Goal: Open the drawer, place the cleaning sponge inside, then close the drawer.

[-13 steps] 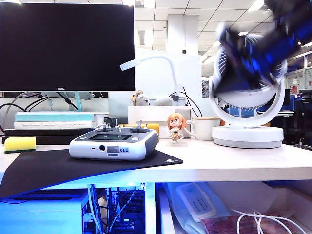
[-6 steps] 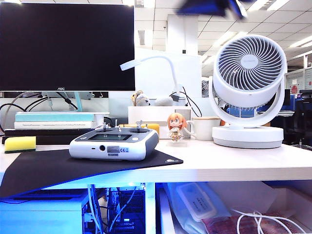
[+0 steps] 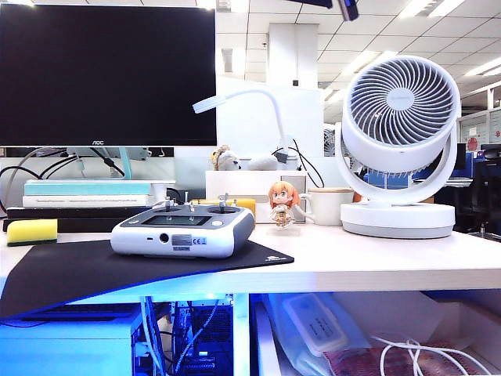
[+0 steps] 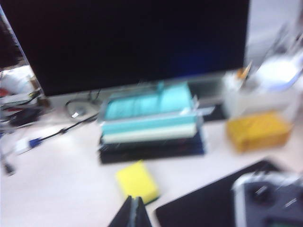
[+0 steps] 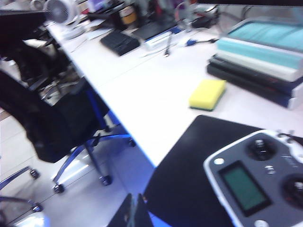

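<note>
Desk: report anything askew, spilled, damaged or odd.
Only the black mat stands out: its near edge droops over the desk front. The sponge and controller lie flat. Nothing spilled or broken. Both grippers, left and right, hover with jaws shut.

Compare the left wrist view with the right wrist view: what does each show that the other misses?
Only the left wrist view shows more than the dark monitor's edge, and an orange-yellow box. Only the right wrist view shows the black office chair, the floor and a distant keyboard. Both show the cleaning sponge lying on the desk, the book stack, the black mat, the grey controller, and a shut pincer tip: left pincer, right pincer.
</note>
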Controlling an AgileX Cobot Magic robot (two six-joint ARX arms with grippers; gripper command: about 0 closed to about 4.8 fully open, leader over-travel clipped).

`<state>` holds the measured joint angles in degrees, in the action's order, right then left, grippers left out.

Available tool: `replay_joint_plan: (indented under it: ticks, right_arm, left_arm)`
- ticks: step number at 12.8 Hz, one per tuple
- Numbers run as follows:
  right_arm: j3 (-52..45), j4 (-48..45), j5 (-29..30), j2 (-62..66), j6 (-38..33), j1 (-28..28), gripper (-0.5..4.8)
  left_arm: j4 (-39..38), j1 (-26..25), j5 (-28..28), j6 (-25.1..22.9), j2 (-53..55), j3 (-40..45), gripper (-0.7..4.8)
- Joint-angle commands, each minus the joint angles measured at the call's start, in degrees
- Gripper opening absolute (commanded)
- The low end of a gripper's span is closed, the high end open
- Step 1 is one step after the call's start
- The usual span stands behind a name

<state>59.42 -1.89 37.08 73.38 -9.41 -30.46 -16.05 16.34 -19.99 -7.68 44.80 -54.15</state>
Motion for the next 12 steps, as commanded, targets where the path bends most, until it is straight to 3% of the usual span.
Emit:
replay_joint_plan:
  ticks: [1, 3, 5, 6, 7, 8, 9, 10, 12]
  right_arm:
    - [0.35, -0.7, 0.46, -1.66, 0.96, -1.66, -0.08]
    - [0.46, 2.21, 3.17, -2.82, 4.37, -1.66, -0.08]
    - [0.46, 3.52, 2.95, -3.69, 6.88, -1.66, -0.08]
    - [0.46, 3.87, 2.82, -4.44, 6.88, -1.66, -0.08]
    - [0.46, 3.8, 2.78, -4.59, 6.86, -1.66, -0.08]
    - [0.46, 3.83, 2.75, -4.76, 6.86, -1.66, -0.08]
    - [0.46, 4.09, 2.75, -4.92, 6.84, -1.7, -0.08]
    - [0.46, 4.74, 2.71, -5.14, 6.84, -1.73, -0.08]
    - [0.46, 6.49, 2.71, -5.29, 6.84, -2.38, -0.08]
  left_arm:
    - [2.67, -3.37, 2.01, -1.99, 6.27, -0.24, -0.05]
    - [8.55, -9.64, 7.3, 2.97, 13.99, -0.24, -0.05]
    - [9.75, -12.79, 7.39, 4.72, 17.57, -0.24, -0.05]
    - [10.16, -15.96, 12.15, 4.7, 21.66, -0.24, 0.32]
    - [10.88, -17.49, 14.4, 4.7, 23.67, -0.24, 0.77]
    - [12.13, -18.58, 16.0, 4.72, 25.42, -0.24, 1.59]
    - [14.78, -19.19, 16.63, 5.51, 28.24, -0.24, 4.2]
    - [18.27, -19.78, 17.31, 6.03, 31.5, -0.24, 4.79]
    - [25.31, -20.09, 18.32, 12.2, 37.9, -0.35, 4.79]
